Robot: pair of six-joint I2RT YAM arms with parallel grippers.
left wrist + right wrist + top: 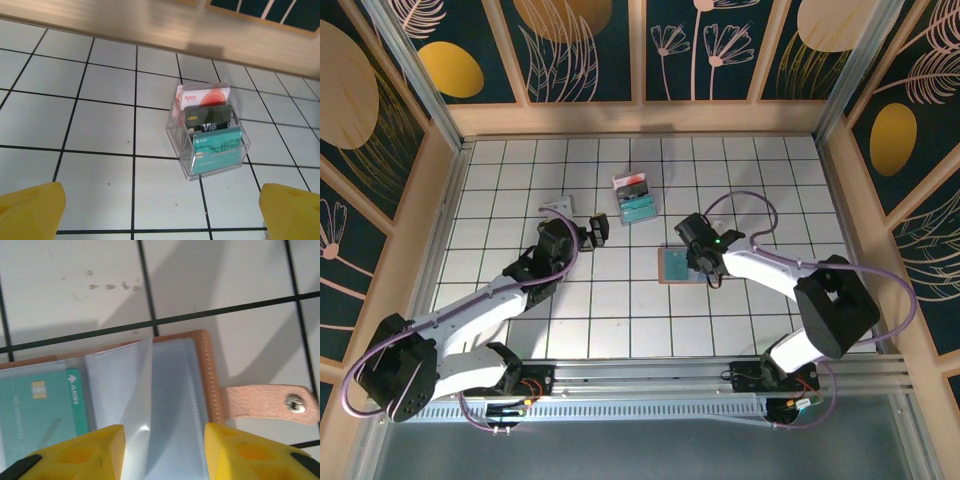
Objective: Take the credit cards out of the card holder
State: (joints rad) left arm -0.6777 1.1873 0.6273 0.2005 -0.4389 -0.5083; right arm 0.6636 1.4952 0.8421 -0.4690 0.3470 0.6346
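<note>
The card holder [674,266] lies open on the tiled table, pinkish-tan with clear sleeves inside. In the right wrist view its stitched rim [206,370] and strap tab [265,402] show, and a teal credit card [40,405] sits in the left sleeve. One clear sleeve leaf [137,390] stands up between the yellow fingers of my right gripper [162,455]. That gripper hovers just over the holder [705,268], partly open and gripping nothing. My left gripper [595,232] stands wide open above bare tiles [160,215].
A clear plastic box [210,132] holding a red-and-white, a black and a teal card stands ahead of the left gripper, seen from above at the box [635,198]. A small pale object [558,204] lies left of it. Wooden walls [640,118] enclose the table.
</note>
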